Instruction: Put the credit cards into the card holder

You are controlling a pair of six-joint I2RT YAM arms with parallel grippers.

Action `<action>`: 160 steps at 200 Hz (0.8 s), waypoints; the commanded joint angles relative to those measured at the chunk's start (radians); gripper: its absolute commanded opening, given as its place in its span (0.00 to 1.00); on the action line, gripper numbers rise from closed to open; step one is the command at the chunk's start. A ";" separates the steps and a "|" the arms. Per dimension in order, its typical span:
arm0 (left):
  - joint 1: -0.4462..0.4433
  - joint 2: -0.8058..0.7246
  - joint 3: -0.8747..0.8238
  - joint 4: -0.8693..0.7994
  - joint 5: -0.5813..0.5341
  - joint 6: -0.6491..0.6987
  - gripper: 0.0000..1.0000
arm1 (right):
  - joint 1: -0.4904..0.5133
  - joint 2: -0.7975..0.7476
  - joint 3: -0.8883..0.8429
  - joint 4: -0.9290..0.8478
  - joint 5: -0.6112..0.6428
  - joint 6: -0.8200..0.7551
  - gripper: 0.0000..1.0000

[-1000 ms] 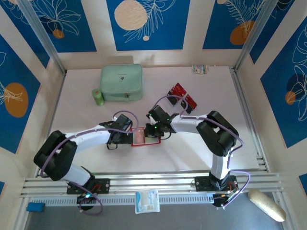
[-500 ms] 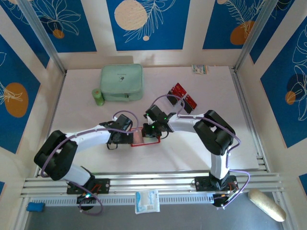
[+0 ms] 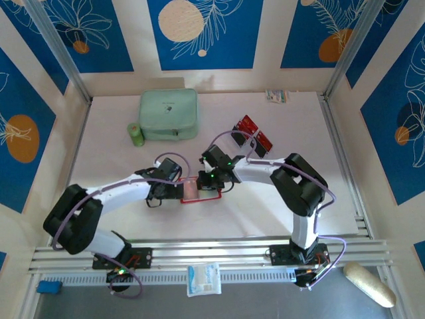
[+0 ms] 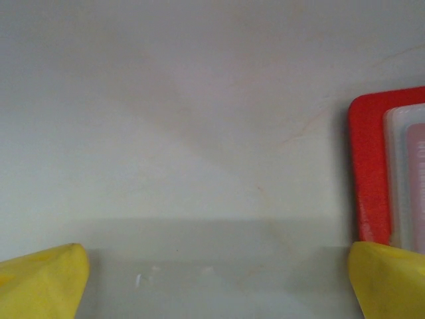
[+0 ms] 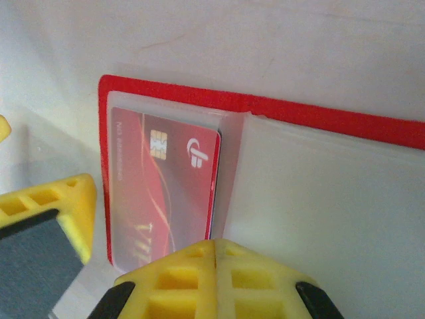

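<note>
The red card holder lies open on the white table, its pale clear sleeves up. One red credit card with a chip sits inside the left sleeve. My right gripper is shut, its tip resting at the near edge of that card and sleeve. My left gripper is open low over the table, its right fingertip at the holder's red left edge. Further red and black-and-red credit cards lie on the table behind the right arm.
A mint-green zip case sits at the back left with a small green cylinder beside it. A small printed packet lies by the back wall. A white pouch rests on the front rail.
My right gripper has edged slightly left over the holder. The left gripper stays open at the holder's left edge.
</note>
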 commanded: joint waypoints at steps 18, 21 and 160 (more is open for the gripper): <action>0.024 -0.098 0.080 -0.083 0.003 0.008 1.00 | -0.068 -0.128 -0.050 -0.052 -0.003 -0.036 0.05; 0.025 -0.102 0.084 -0.084 0.008 0.007 1.00 | -0.074 -0.132 -0.053 -0.053 -0.003 -0.038 0.05; -0.083 -0.006 0.178 0.022 0.125 -0.067 1.00 | -0.096 -0.078 -0.048 -0.013 -0.033 -0.018 0.06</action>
